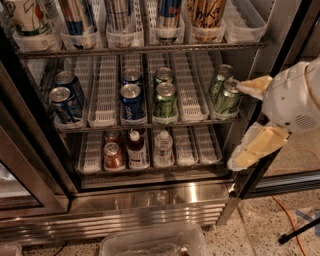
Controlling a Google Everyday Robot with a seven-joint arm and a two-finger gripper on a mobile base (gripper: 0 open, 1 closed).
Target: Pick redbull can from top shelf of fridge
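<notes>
The redbull can, blue and silver with a red mark, stands in a clear lane tray on the top shelf of the fridge; its top is cut off by the picture's upper edge. Other tall striped cans stand to its left and a tan-and-black patterned can to its right. My gripper is at the right, in front of the fridge's right door post and level with the middle rack, well below and right of the redbull can. Its two tan fingers are spread apart and hold nothing.
The middle rack holds short blue cans and green cans; the upper fingertip is close to the right green can. Bottles stand on the lowest rack. A clear plastic bin and an orange cable lie on the floor.
</notes>
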